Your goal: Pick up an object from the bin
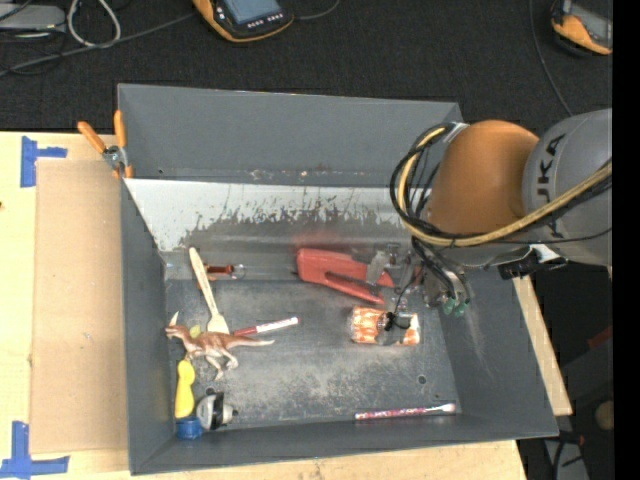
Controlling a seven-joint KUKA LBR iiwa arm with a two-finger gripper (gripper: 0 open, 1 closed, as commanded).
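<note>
The gripper (399, 314) hangs over a crinkled orange-and-white packet (369, 327), lying crosswise just beneath; open or closed, I cannot tell.

red tool (335, 271) | right end hidden (under wrist (432, 266)) | packet (368, 326) part-covered

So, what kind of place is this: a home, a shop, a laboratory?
Most likely a robotics laboratory. A KUKA arm reaches into a grey metal bin of odd small things, such as a toy dinosaur, and a handheld control pendant lies on the dark surface behind the bin.
</note>
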